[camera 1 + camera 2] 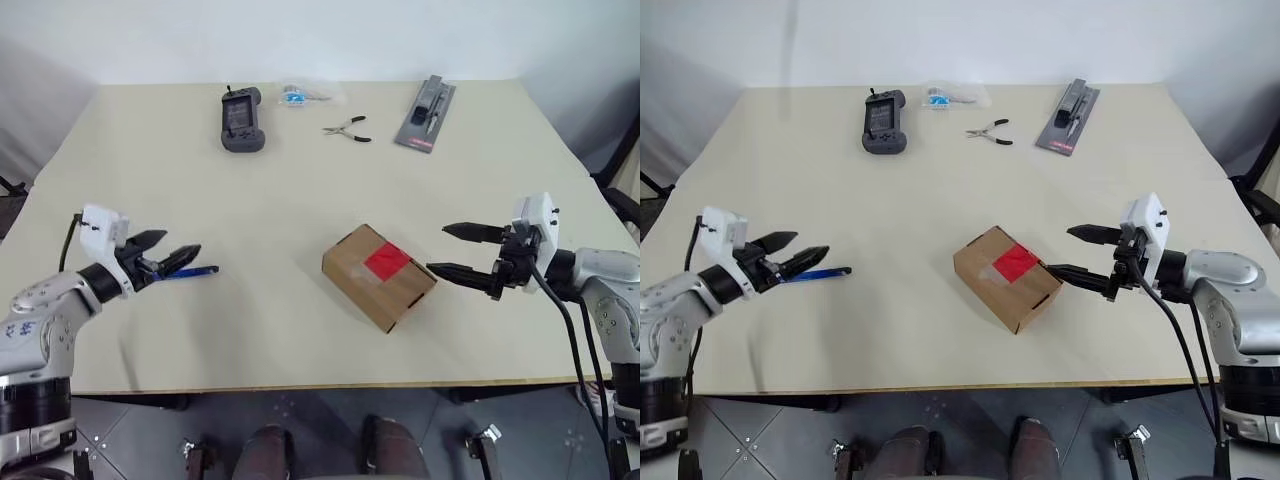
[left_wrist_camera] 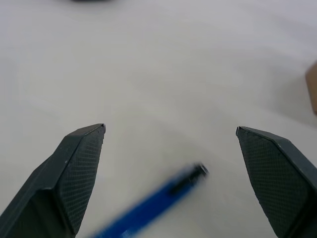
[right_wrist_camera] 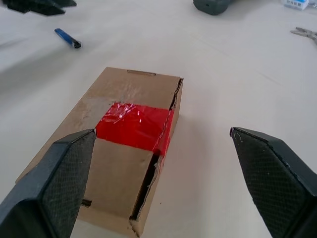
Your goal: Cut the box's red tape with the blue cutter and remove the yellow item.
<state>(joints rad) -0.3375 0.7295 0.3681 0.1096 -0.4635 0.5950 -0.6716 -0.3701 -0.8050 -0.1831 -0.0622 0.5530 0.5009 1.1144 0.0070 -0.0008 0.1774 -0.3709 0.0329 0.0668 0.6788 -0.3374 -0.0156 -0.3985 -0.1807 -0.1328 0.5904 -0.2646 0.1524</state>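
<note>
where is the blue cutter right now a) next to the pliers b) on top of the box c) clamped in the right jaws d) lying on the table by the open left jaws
d: the blue cutter lies flat on the table just ahead of the left gripper, whose jaws stand open and empty, well apart from the box.

One box (image 1: 379, 276), one blue cutter (image 1: 188, 271), one pair of pliers (image 1: 348, 129), one handheld controller (image 1: 242, 119) and one packaged tool (image 1: 427, 113) are counted on the counter (image 1: 250, 330).

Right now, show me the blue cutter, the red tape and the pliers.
blue cutter (image 3: 67, 38), right wrist view, middle of its body.
red tape (image 3: 133, 125), right wrist view, centre of the strip.
pliers (image 1: 348, 129), left eye view, near the pivot.
</note>
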